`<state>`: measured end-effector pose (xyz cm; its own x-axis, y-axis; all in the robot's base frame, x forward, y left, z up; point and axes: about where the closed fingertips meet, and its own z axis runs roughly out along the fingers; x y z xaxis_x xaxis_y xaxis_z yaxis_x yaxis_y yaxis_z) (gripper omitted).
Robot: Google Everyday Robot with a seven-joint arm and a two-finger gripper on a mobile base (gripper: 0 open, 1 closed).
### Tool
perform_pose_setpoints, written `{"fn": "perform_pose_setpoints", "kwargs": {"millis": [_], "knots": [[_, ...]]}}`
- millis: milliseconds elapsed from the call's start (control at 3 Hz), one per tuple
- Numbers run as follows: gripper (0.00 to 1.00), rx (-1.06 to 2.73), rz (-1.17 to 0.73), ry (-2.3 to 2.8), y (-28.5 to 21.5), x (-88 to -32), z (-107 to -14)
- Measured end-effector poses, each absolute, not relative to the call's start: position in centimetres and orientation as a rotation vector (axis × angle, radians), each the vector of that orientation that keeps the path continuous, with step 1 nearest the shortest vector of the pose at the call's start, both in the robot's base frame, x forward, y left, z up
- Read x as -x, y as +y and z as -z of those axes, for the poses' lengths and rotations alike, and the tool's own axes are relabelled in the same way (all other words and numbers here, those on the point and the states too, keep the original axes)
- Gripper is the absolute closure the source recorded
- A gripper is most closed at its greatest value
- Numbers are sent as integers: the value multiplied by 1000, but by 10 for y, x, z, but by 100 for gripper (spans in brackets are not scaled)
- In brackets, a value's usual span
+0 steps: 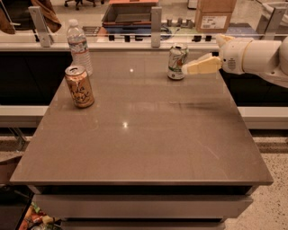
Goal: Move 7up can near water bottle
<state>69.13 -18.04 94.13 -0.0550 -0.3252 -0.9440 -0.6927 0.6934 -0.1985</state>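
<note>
The 7up can (pixel 177 61) stands upright at the far middle of the brown table (pixel 144 143); it is white and green with a silver top. The water bottle (pixel 79 46) stands at the far left corner, clear with a white cap. My gripper (pixel 186 68) reaches in from the right on a white arm, and its pale fingertips (pixel 200 66) sit right beside the can's right side, at about the height of the can's top.
An orange-copper can (pixel 79 86) with script lettering stands in front of the water bottle at the left. A glass rail with metal posts (pixel 155 20) runs along the table's far edge. A cardboard box (pixel 215 13) and a tray sit beyond it.
</note>
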Motion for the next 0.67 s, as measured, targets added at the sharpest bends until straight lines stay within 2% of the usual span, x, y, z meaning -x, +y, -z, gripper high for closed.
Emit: {"fn": "perform_pose_setpoints", "kwargs": {"millis": [667], "knots": [[0,773,-456,1605,-168,-730,-928]]}}
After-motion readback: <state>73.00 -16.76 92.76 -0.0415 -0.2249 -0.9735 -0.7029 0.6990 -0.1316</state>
